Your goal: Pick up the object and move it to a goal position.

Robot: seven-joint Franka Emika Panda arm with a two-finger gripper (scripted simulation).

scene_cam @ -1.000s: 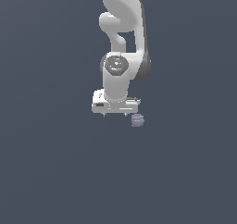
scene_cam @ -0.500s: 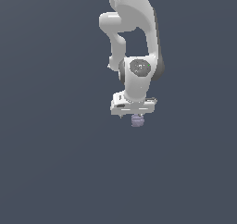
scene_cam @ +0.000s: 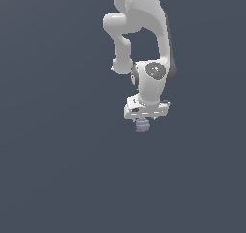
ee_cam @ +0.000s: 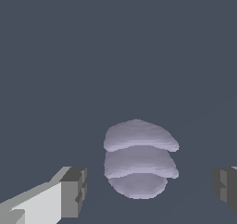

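The object is a small pale lavender ridged lump (scene_cam: 142, 125) on the dark grey floor. In the exterior view my white gripper (scene_cam: 143, 122) hangs straight over it, and the lump shows almost whole just below the hand. In the wrist view the lump (ee_cam: 139, 160) lies between my two dark fingertips (ee_cam: 74, 190), with a clear gap on each side. The gripper (ee_cam: 150, 188) is open and touches nothing.
The white arm (scene_cam: 144, 34) rises from the hand to the exterior view's top edge. The plain dark grey floor (scene_cam: 57, 169) shows all around, with no other objects or edges in view.
The gripper has moved toward the exterior view's right and down, from beside the lump to directly over it. The lump has stayed in place.
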